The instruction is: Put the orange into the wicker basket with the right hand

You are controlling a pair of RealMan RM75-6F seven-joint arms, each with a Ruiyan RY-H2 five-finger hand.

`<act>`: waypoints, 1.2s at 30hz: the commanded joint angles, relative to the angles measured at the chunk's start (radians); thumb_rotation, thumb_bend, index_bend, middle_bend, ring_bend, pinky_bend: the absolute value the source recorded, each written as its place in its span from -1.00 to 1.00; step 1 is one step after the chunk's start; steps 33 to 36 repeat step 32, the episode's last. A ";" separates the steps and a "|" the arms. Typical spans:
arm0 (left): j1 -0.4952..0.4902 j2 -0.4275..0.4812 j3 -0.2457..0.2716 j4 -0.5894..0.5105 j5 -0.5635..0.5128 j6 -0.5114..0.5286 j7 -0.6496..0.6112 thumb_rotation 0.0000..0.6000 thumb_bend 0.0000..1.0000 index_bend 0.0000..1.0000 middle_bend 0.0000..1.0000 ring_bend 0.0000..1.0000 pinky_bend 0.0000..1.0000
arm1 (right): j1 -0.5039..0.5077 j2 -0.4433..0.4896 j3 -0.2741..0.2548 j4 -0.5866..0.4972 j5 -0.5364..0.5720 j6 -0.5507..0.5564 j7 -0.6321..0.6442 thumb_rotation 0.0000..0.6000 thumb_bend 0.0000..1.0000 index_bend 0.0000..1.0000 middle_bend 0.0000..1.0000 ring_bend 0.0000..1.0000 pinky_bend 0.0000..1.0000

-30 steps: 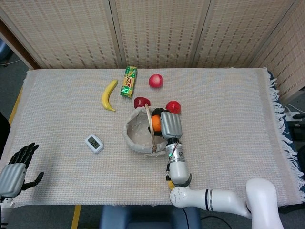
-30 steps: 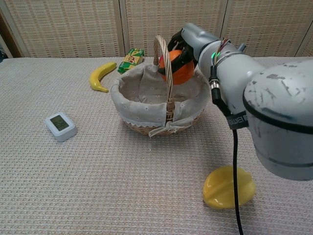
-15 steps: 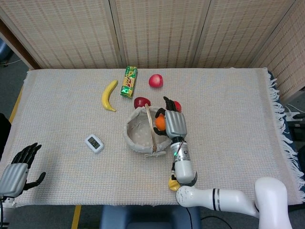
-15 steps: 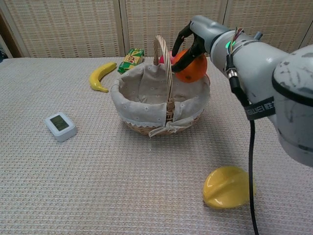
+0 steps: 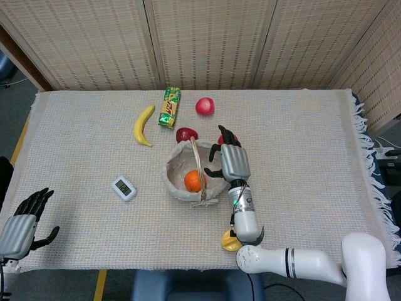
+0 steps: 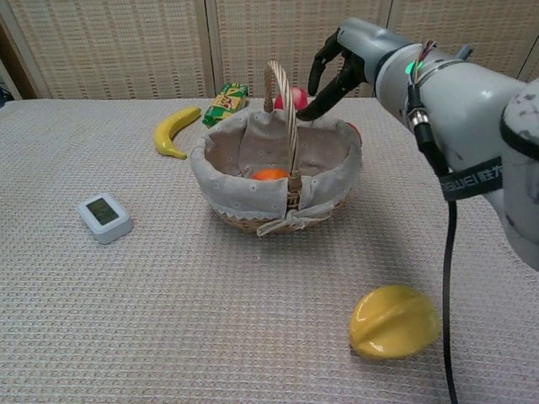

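Observation:
The orange (image 5: 192, 181) (image 6: 271, 174) lies inside the cloth-lined wicker basket (image 5: 175, 172) (image 6: 240, 189), near its handle. My right hand (image 5: 229, 157) (image 6: 337, 71) hovers just past the basket's right rim, fingers spread and holding nothing. Far off at the table's near-left corner, my left hand (image 5: 24, 219) hangs with fingers apart and empty; the chest view does not show it.
A banana (image 5: 143, 125), a green snack pack (image 5: 168, 106) and three red fruits (image 5: 204, 105) (image 5: 186, 134) (image 5: 228, 139) lie behind the basket. A small white timer (image 5: 124, 188) (image 6: 104, 217) sits to its left. A yellow fruit (image 6: 394, 321) rests near the front edge.
The right hand let go of the orange, which dropped into the basket. The hand then drew back to the right, fingers open. The left hand stayed put.

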State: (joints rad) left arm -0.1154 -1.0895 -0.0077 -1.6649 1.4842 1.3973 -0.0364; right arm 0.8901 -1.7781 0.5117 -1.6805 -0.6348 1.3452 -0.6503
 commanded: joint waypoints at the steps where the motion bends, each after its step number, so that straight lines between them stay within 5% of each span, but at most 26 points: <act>1: 0.001 0.003 0.000 0.001 -0.004 -0.003 -0.003 1.00 -0.34 -1.00 -1.00 -1.00 -0.79 | -0.049 0.083 -0.032 -0.117 -0.015 0.009 -0.009 1.00 -0.87 0.30 -1.00 -1.00 -0.69; 5: 0.002 0.004 0.001 -0.003 -0.003 0.000 0.004 1.00 -0.34 -1.00 -1.00 -1.00 -0.79 | -0.174 0.324 -0.147 -0.368 -0.035 -0.001 -0.046 1.00 -0.87 0.32 -1.00 -1.00 -0.78; 9: 0.002 0.003 0.001 -0.006 -0.007 -0.001 0.013 1.00 -0.34 -1.00 -1.00 -1.00 -0.79 | -0.276 0.501 -0.272 -0.478 -0.110 -0.007 -0.032 1.00 -0.87 0.33 -1.00 -1.00 -0.88; 18: 0.005 -0.008 0.001 -0.005 0.004 0.015 0.051 1.00 -0.34 -1.00 -1.00 -1.00 -0.79 | -0.533 0.691 -0.575 -0.423 -0.525 0.028 0.191 1.00 -0.87 0.36 -1.00 -1.00 -0.93; 19: 0.005 -0.009 0.000 -0.004 0.005 0.016 0.053 1.00 -0.34 -1.00 -1.00 -1.00 -0.79 | -0.554 0.694 -0.596 -0.400 -0.564 0.039 0.211 1.00 -0.87 0.15 -1.00 -1.00 -0.93; 21: 0.005 -0.012 0.000 0.001 0.009 0.020 0.058 1.00 -0.34 -1.00 -1.00 -1.00 -0.79 | -0.599 0.689 -0.632 -0.335 -0.655 0.077 0.244 1.00 -0.87 -0.73 -1.00 -1.00 -0.94; 23: 0.005 -0.015 0.000 0.005 0.010 0.022 0.060 1.00 -0.34 -1.00 -1.00 -1.00 -0.79 | -0.639 0.671 -0.654 -0.268 -0.730 0.121 0.264 1.00 -0.87 -1.00 -1.00 -1.00 -0.94; 29: 0.006 -0.015 0.001 0.010 0.015 0.026 0.066 1.00 -0.34 -1.00 -1.00 -1.00 -0.79 | -0.706 0.607 -0.651 -0.098 -0.863 0.219 0.301 1.00 -0.87 -1.00 -1.00 -1.00 -0.94; 36: 0.005 -0.015 0.001 0.009 0.015 0.025 0.065 1.00 -0.34 -1.00 -1.00 -1.00 -0.79 | -0.715 0.597 -0.641 -0.076 -0.880 0.215 0.329 1.00 -0.87 -1.00 -1.00 -1.00 -0.94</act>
